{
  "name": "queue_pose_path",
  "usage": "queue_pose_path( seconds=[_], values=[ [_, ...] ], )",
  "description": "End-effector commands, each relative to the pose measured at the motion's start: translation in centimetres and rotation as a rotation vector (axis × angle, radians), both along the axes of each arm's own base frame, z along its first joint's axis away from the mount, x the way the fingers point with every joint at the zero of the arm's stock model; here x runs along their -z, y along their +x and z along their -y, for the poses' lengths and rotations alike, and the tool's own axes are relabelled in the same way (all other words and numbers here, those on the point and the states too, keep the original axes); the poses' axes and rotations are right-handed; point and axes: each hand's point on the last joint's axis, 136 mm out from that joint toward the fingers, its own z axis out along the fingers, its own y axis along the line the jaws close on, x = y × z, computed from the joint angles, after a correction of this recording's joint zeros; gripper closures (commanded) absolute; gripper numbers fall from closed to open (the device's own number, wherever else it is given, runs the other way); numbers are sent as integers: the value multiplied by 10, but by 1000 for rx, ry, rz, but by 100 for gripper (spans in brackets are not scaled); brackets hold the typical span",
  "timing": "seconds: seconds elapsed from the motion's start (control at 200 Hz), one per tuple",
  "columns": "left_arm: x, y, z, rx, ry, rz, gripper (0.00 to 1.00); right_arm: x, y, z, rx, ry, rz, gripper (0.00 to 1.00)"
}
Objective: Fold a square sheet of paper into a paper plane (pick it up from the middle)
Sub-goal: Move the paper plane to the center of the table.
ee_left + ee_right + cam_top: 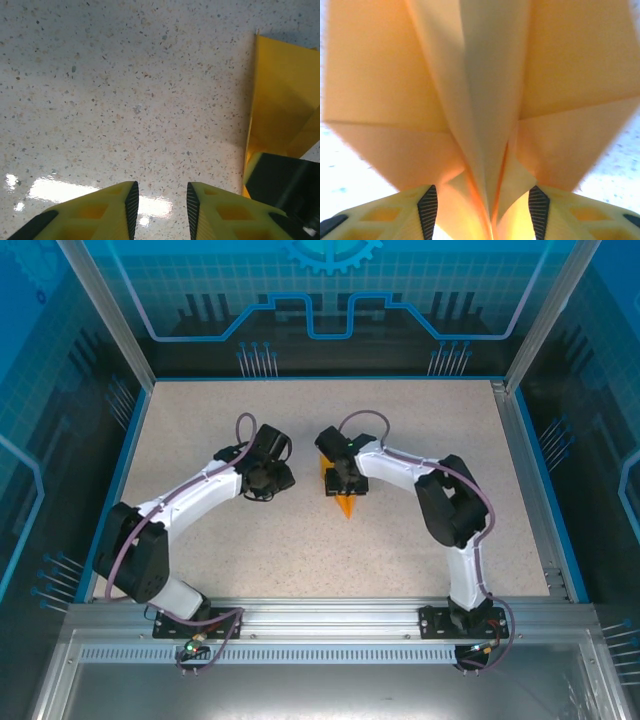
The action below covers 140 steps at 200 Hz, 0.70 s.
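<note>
The paper plane [347,506] lies mid-table [420,420], its long axis running far to near and its sharp nose aimed at the arm bases. From above, the right gripper [345,484] covers most of it. The right wrist camera shows the blurred wings and centre crease, with the jaws standing apart astride the keel. The left gripper [160,192] hovers just beside, narrowly parted and holding nothing.

A pale speckled tabletop [300,430] sits inside blue printed walls [330,300], fronted by an aluminium rail [330,615].
</note>
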Motion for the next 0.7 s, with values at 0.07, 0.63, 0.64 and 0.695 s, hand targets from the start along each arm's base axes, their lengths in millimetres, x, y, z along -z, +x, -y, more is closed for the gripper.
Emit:
queue_pose_path(
  seconds=[0.07,0.63,0.64,0.695],
  values=[
    [-9,-2,-12,-8,34,34,66,-62,-3,5,-12,42,113,40],
    [-42,2,-119,-183,460,304,9,-140,-10,243,337,-225,681,18],
    [-42,2,-122,-192,473,306,6,-137,-9,246,335,-229,684,18],
    [-43,7,-137,-208,537,332,1,-120,-7,256,289,-250,688,17]
  ],
)
